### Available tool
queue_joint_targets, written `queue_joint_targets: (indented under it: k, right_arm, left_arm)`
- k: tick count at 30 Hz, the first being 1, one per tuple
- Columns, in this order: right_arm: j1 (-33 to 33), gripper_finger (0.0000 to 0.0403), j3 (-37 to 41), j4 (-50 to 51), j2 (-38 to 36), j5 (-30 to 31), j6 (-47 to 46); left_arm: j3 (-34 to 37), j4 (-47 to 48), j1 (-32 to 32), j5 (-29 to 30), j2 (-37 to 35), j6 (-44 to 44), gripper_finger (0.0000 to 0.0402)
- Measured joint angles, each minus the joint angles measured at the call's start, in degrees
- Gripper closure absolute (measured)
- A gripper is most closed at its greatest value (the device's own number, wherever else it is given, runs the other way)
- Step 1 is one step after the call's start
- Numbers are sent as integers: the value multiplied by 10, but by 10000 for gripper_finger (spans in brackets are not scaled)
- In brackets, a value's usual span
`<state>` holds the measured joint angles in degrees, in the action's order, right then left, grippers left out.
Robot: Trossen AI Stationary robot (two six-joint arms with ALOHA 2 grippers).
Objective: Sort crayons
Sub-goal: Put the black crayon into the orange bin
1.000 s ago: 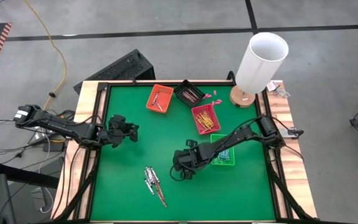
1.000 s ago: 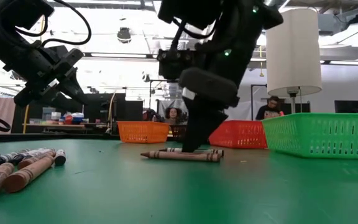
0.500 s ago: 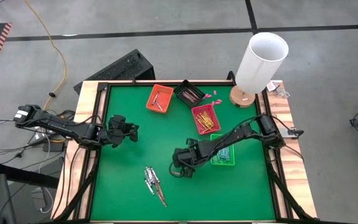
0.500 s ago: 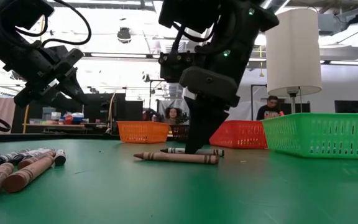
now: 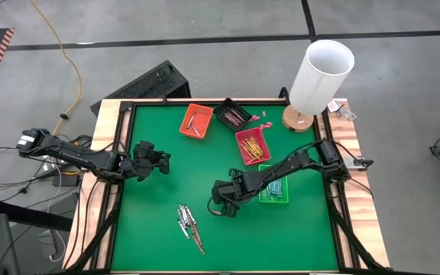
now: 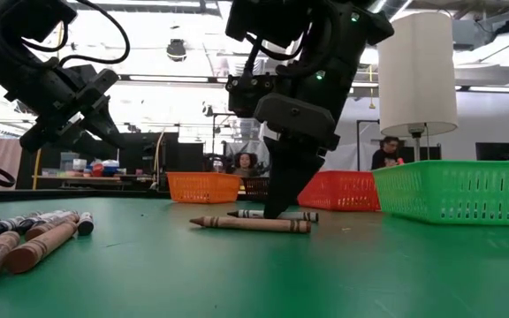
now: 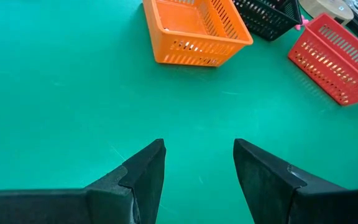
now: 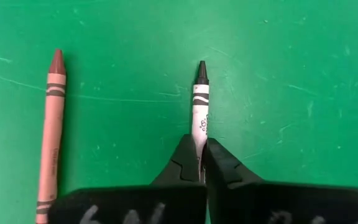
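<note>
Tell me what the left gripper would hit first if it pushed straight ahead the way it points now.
The left gripper is open over bare green table. Straight ahead, the orange tray looks like the first thing in line, though depth is hard to judge.

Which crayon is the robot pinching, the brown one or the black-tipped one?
The black-tipped crayon: the right gripper is shut on it. The brown crayon lies untouched beside it.

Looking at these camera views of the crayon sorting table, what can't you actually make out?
- The rear of the grey crayon: right wrist view, hidden between the shut right gripper.
- Contents of the green basket: low view, hidden by its wall; high view, partly under the right arm.
- Colours in the loose crayon pile: high view, too small.
- The brown crayon: cut off by the gripper body.
</note>
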<state>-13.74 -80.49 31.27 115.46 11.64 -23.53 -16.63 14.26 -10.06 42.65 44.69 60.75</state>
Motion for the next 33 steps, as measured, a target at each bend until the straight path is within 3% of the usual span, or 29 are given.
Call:
queue_joint_targets:
  k: [12, 26, 33]
  right_arm:
    - [15, 401, -20, 2, 1, 3, 0]
    - [76, 402, -103, -7, 1, 5, 78]
    - [121, 402, -150, -8, 0, 36, 134]
  left_arm:
    - [0, 2, 0, 0, 0, 0, 221]
    - [0, 4, 0, 0, 0, -15, 221]
    - [0, 4, 0, 3, 0, -15, 221]
